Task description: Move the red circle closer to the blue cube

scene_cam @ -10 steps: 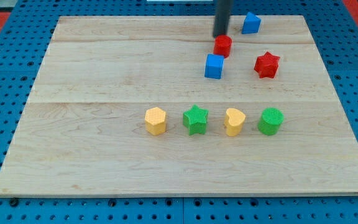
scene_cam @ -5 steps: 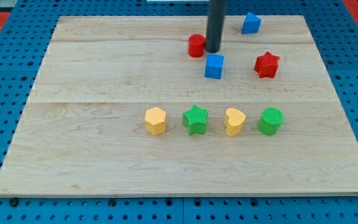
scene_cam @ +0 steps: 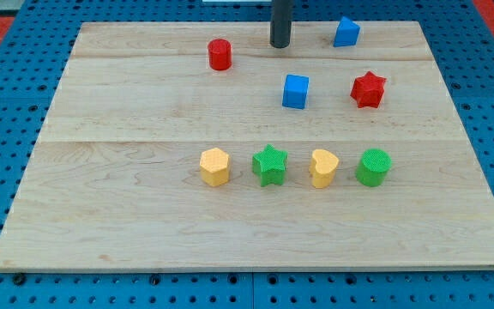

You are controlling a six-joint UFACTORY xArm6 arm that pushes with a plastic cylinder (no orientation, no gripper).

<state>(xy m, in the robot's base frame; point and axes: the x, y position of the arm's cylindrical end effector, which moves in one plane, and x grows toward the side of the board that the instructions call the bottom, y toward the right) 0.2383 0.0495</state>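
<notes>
Closing the gap requires that the red circle (scene_cam: 219,54), standing near the view's top of the surface (scene_cam: 127,215) and well apart to the view's left of the blue cube (scene_cam: 295,91), be approached from its far left side and pushed toward the view's right and slightly down. The push is judged best kept short and centred, so the circle is not deflected. No hand is fitted; my tip (scene_cam: 280,45) touches nothing, standing between the red circle and the blue block (scene_cam: 346,32) at the top.
</notes>
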